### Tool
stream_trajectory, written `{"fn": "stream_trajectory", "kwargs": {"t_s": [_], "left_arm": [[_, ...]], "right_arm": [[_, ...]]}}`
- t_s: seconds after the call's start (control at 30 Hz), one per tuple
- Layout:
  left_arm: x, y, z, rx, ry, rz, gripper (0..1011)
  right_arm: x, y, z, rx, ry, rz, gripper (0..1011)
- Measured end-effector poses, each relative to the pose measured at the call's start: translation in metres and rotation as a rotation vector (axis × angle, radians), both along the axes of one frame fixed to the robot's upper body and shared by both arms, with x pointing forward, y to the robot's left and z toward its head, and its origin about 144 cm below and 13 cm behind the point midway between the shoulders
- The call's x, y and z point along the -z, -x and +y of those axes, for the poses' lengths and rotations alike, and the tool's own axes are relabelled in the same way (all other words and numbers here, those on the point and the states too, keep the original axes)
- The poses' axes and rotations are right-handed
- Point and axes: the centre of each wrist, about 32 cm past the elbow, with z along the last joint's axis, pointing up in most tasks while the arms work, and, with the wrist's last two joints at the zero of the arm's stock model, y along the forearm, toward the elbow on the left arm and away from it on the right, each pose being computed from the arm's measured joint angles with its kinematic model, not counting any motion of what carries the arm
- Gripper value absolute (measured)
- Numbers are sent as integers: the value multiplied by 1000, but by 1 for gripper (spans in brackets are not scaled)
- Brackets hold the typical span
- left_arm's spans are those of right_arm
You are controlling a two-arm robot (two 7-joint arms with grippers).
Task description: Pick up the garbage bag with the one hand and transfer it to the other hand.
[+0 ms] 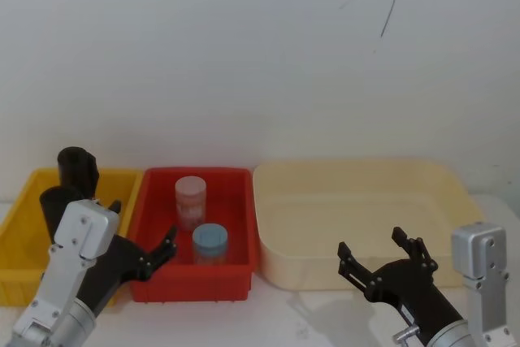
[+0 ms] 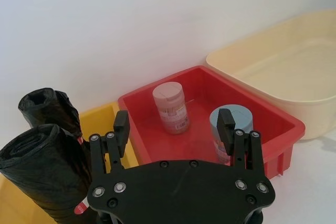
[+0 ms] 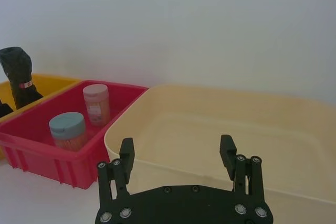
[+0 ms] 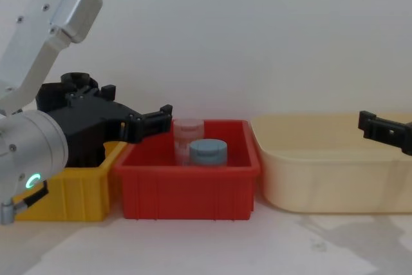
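Two spread grippers: my left gripper (image 2: 174, 124) hovers by the yellow bin (image 1: 24, 193), where the garbage bag (image 1: 77, 166), seemingly the rear roll, stands upright; my right gripper (image 3: 177, 148) hovers low, ready to receive.

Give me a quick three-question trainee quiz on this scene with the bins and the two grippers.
1. True or false: the left gripper is shut on the black roll with the red-and-white band.
2. How many lidded jars stand in the red plastic bin?
3. The right gripper is nearest which container: A yellow bin, B red bin, C cream plastic tub?
Key: 1 false; 2 two; 3 C.
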Motion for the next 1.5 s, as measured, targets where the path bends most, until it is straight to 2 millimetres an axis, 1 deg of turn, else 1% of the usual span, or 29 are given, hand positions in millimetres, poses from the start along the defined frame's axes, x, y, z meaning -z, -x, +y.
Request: {"fn": "stream_trajectory", "kwargs": {"t_s": [1.5], "left_arm": [[0, 0, 0, 0, 0, 0, 1002]], "right_arm": [[0, 0, 0, 0, 0, 0, 1001]]}}
